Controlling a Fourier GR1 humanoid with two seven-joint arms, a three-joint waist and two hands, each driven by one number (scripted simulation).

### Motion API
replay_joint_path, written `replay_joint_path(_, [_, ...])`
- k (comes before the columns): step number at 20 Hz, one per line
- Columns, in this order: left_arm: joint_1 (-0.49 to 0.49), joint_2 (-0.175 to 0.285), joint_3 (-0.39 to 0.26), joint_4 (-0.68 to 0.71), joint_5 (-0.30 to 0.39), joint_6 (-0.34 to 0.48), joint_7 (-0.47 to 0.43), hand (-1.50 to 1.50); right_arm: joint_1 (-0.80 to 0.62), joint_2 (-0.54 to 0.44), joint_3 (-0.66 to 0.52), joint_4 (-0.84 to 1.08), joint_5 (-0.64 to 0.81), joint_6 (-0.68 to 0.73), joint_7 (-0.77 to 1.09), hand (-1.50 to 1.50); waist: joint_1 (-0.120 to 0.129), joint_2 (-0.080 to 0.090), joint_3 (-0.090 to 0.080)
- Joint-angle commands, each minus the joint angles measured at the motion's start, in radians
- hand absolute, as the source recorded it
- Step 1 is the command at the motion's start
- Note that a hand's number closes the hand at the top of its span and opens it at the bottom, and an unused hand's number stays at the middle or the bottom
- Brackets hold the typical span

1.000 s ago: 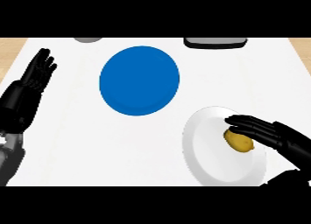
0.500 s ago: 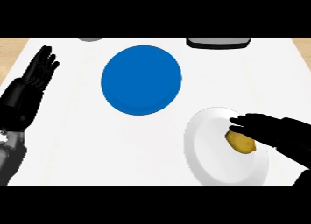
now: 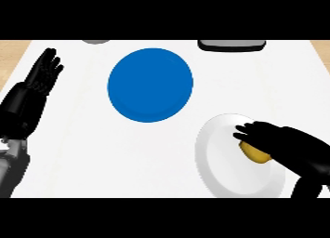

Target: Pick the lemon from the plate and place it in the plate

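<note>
A yellow lemon (image 3: 254,153) lies on the white plate (image 3: 222,162) at the lower right of the counter. My right hand (image 3: 291,145) sits over the lemon with its fingers open and straight, hiding part of the fruit. A blue plate (image 3: 151,84) lies farther back, near the middle, with nothing on it. My left hand (image 3: 38,81) rests open at the left edge, fingers up.
A dark grey object (image 3: 232,44) sits at the counter's far edge on the right, and a small grey item (image 3: 95,41) at the far edge on the left. Wooden floor shows past both side edges of the white counter.
My right hand has shifted only a little over the lemon and its fingers are still straight. The left hand has not moved.
</note>
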Motion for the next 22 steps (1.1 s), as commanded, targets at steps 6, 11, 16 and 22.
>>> replay_joint_path(6, [0.051, -0.043, 0.024, -0.058, -0.053, -0.027, 0.014, 0.0, -0.021, 0.119, 0.01, 0.18, 0.23, -0.007, -0.011, -1.5, 0.003, 0.0, 0.0])
replay_joint_path(11, [-0.043, -0.034, 0.092, -0.012, -0.018, -0.081, 0.078, 0.0, -0.044, 0.149, -0.037, 0.299, 0.271, 0.0, -0.09, -1.5, -0.001, 0.001, 0.0])
replay_joint_path(16, [0.012, -0.104, 0.062, -0.025, -0.093, -0.053, 0.032, 0.0, 0.01, 0.22, 0.019, 0.413, 0.398, -0.103, -0.167, -1.5, 0.001, 0.001, 0.001])
replay_joint_path(22, [-0.04, -0.085, 0.135, -0.018, -0.079, -0.104, 0.086, 0.0, -0.101, 0.33, -0.018, 0.551, 0.471, -0.041, -0.155, -1.5, 0.002, 0.001, 0.0])
